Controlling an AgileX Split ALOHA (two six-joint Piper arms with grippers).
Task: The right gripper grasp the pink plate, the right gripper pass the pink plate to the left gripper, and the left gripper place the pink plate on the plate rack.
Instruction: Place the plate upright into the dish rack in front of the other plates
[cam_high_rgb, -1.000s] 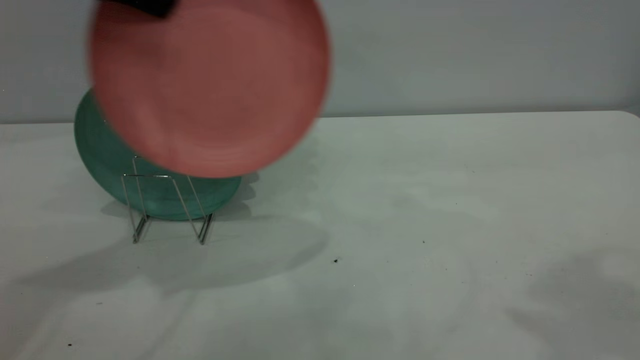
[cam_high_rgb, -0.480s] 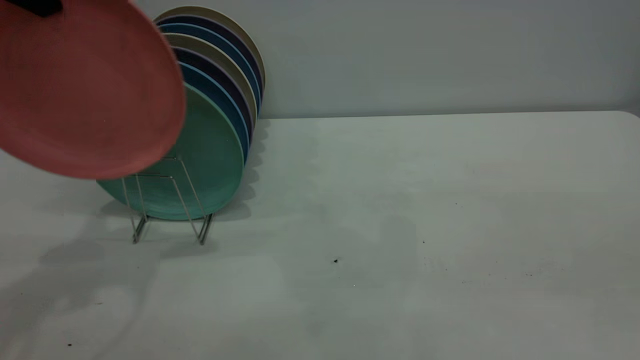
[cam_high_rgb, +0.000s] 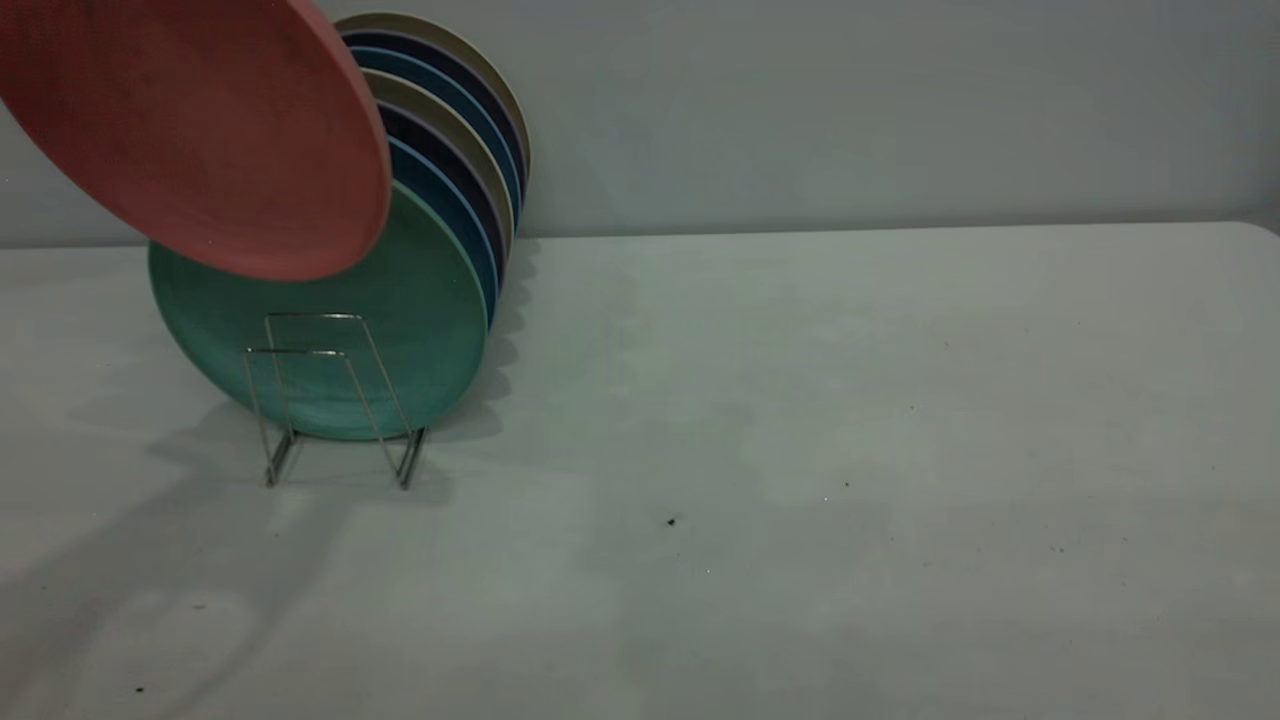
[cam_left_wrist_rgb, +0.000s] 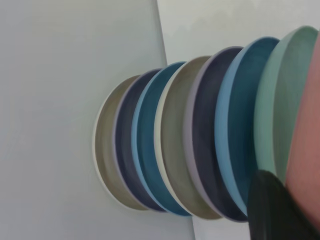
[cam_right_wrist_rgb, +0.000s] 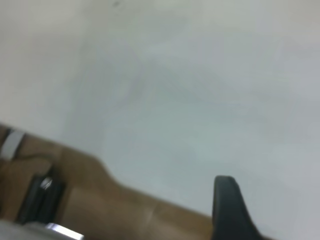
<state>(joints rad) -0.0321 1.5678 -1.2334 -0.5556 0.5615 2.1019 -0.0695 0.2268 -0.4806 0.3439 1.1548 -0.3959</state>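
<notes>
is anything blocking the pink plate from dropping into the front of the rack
Nothing visible does. The pink plate hangs tilted above the rack, in front of the green plate. The wire loops ahead of the green plate hold nothing.

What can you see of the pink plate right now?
The pink plate is round, salmon-pink, matte like plastic, with faint dark scuffs. It hangs tilted in the air at the exterior view's upper left, above and in front of the green plate, partly cut off by the frame's edge. It is not yet in the wire rack. In the left wrist view a strip of it shows beside a black finger of the left gripper, which seems to hold it.
</notes>
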